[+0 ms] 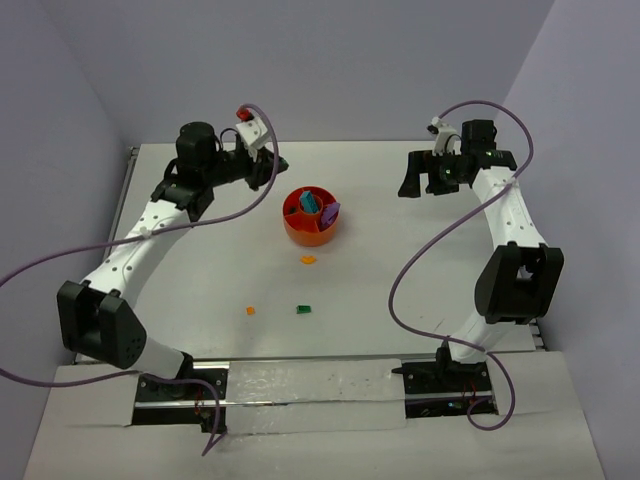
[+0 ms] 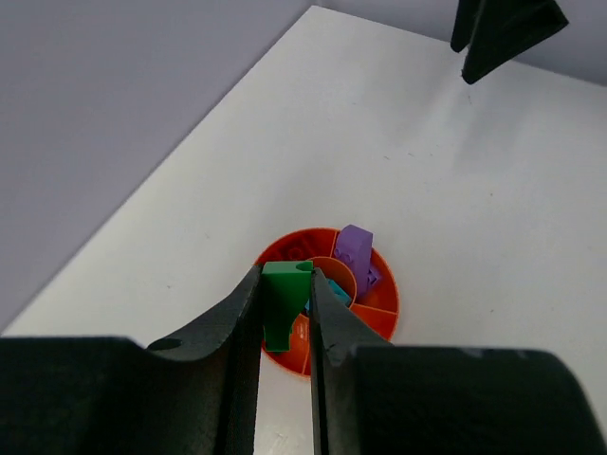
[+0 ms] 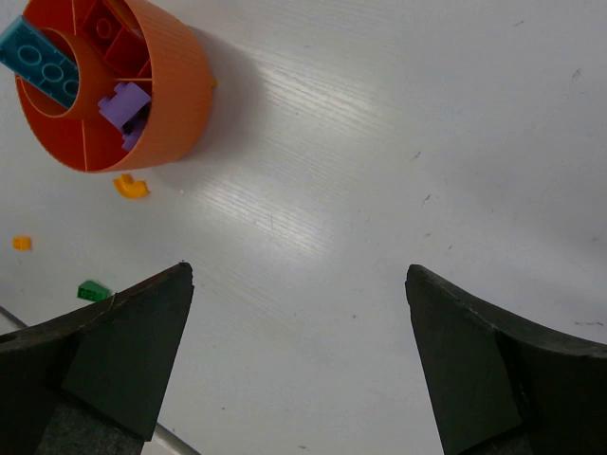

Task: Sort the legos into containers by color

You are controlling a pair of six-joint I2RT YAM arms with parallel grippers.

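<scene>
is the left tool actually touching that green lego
Touching. The left wrist view shows the green lego pinched between both fingers of the left tool, with no gap on either side.

There is one orange bowl [image 1: 311,228].

The green bricks number two: the held green brick [image 2: 281,301] and the loose green brick [image 1: 304,309]. The small orange pieces also number two, the nearer orange piece [image 1: 250,310] and the farther orange piece [image 1: 309,260].

Inside the bowl lie one teal brick [image 3: 38,59] and at least two purple blocks [image 2: 353,248]. The red brick [image 3: 106,28] counts as one for certain. There may be a second red piece beside it, but the compartment is too shadowed to tell.

The arms number two, each with one gripper: the left gripper [image 2: 283,277] and the right gripper [image 3: 299,273].
</scene>
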